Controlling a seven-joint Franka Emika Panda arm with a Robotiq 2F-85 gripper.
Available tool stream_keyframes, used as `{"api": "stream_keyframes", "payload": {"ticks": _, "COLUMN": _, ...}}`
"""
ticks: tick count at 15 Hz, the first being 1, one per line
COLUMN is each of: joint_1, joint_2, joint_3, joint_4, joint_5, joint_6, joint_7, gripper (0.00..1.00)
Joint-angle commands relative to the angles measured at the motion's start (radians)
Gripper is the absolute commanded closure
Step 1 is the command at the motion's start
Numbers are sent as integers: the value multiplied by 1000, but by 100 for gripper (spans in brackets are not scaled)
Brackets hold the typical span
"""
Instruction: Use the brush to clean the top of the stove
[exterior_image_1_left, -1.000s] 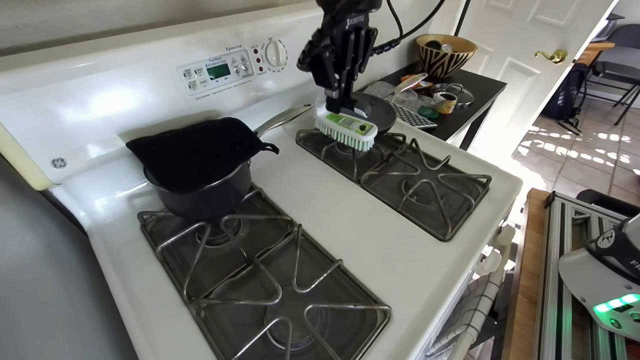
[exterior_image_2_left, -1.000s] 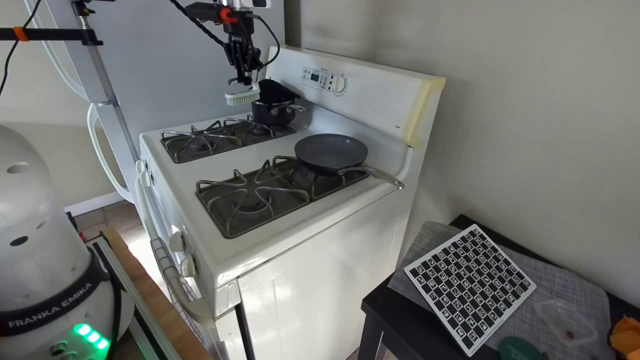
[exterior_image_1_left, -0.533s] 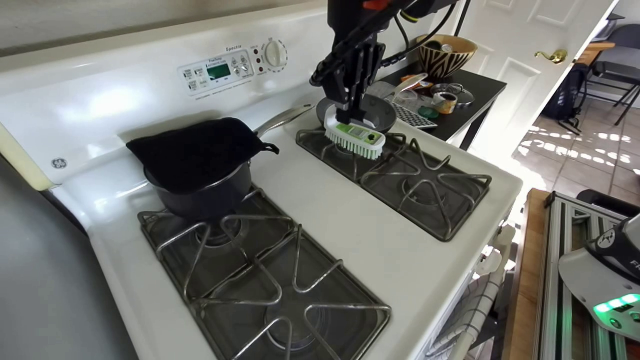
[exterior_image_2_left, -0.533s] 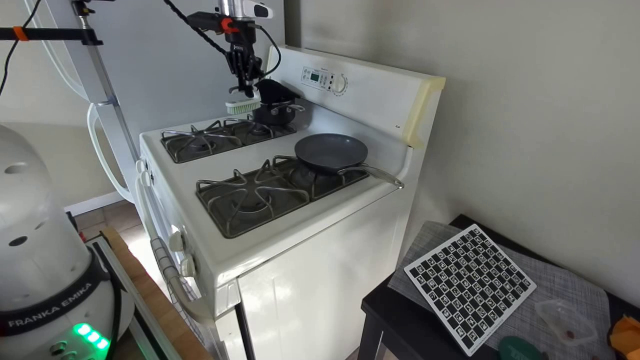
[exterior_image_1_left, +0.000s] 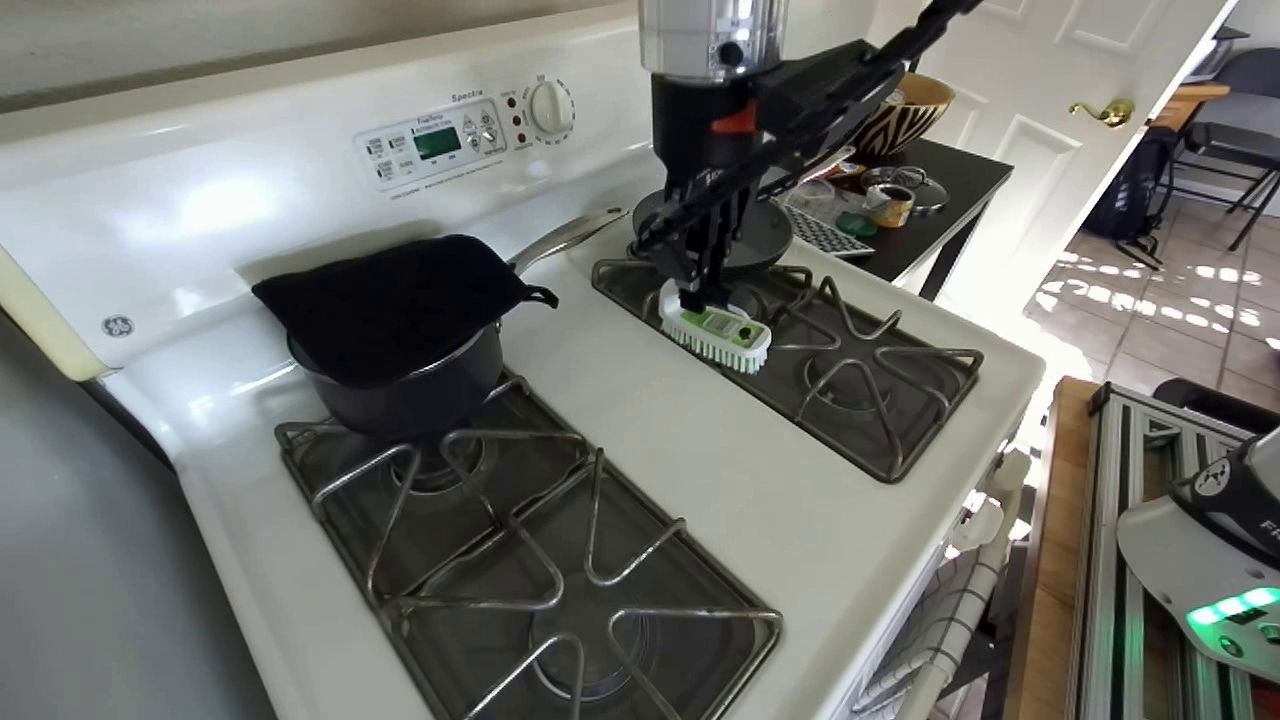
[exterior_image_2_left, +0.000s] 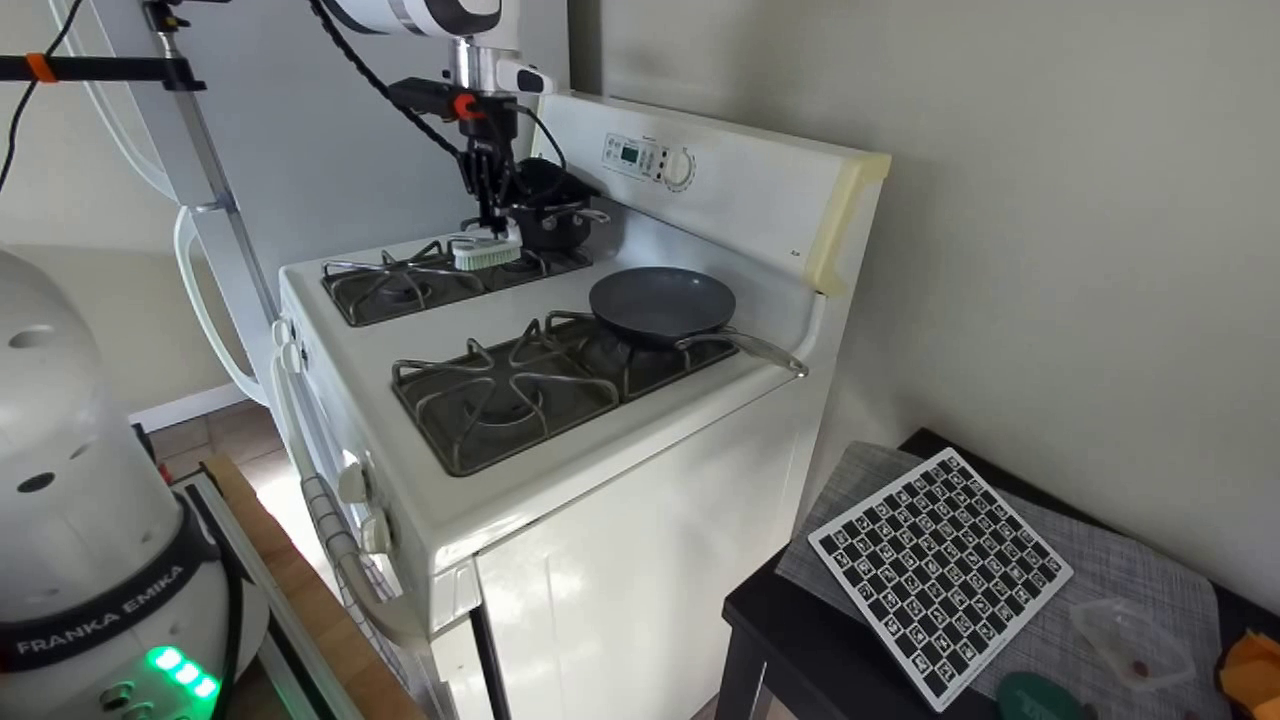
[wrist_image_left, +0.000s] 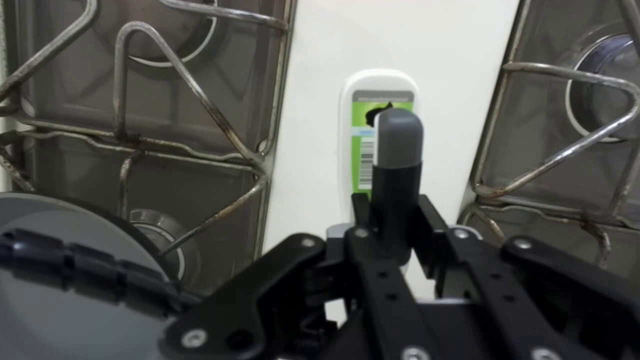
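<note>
One brush (exterior_image_1_left: 715, 327), white with pale green bristles (exterior_image_2_left: 487, 258), pinched by its black, grey-tipped handle (wrist_image_left: 396, 192) between the jaws. In the wrist view, jaws snug against either side of that handle, with a green label (wrist_image_left: 358, 145) and barcode (wrist_image_left: 366, 167) showing alongside. Held over the stove (exterior_image_1_left: 640, 400), bristles facing down, in line, from the wrist, with the white strip between two sets of grates (wrist_image_left: 207, 99); cannot tell touching from hovering just above. In an exterior view, overlapping the edge of the grates nearer the skillet (exterior_image_1_left: 768, 238).

On one set of grates, toward the back, a dark saucepan (exterior_image_1_left: 410, 405) with a black pad (exterior_image_1_left: 400, 300) across its top and a metal handle (exterior_image_1_left: 570, 240) pointing along the back panel (exterior_image_1_left: 290, 190). On the opposite set, also toward the back, the skillet. Set into the back panel, a green display (exterior_image_1_left: 437, 143) and a white knob (exterior_image_1_left: 551, 107). Over the oven handle (exterior_image_2_left: 288, 420), a checked towel (exterior_image_2_left: 330, 525). Beside the stove, a black surface (exterior_image_2_left: 765, 620) bearing a grey mat (exterior_image_2_left: 870, 468), a board (exterior_image_2_left: 940, 580) of black and white squares and a green disc (exterior_image_2_left: 1035, 697). Also on it, in an exterior view, a striped wooden bowl (exterior_image_1_left: 915, 118), partly hidden behind the arm (exterior_image_1_left: 715, 45).
</note>
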Motion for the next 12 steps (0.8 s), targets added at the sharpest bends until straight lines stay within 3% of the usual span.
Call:
{"api": "stream_keyframes", "payload": {"ticks": 1, "joint_1": 4, "joint_2": 33, "joint_3": -3, "joint_4": -41, "joint_5": -26, "joint_6": 97, "joint_7": 16, "gripper": 96}}
{"api": "stream_keyframes", "payload": {"ticks": 7, "joint_1": 12, "joint_2": 94, "joint_3": -11, "joint_4": -101, "joint_5": -57, "joint_6": 297, "joint_7": 31, "gripper": 96}}
{"api": "stream_keyframes", "payload": {"ticks": 12, "joint_1": 19, "joint_2": 140, "joint_3": -17, "joint_4": -117, "joint_5": -50, "joint_6": 385, "joint_7": 38, "gripper": 96}}
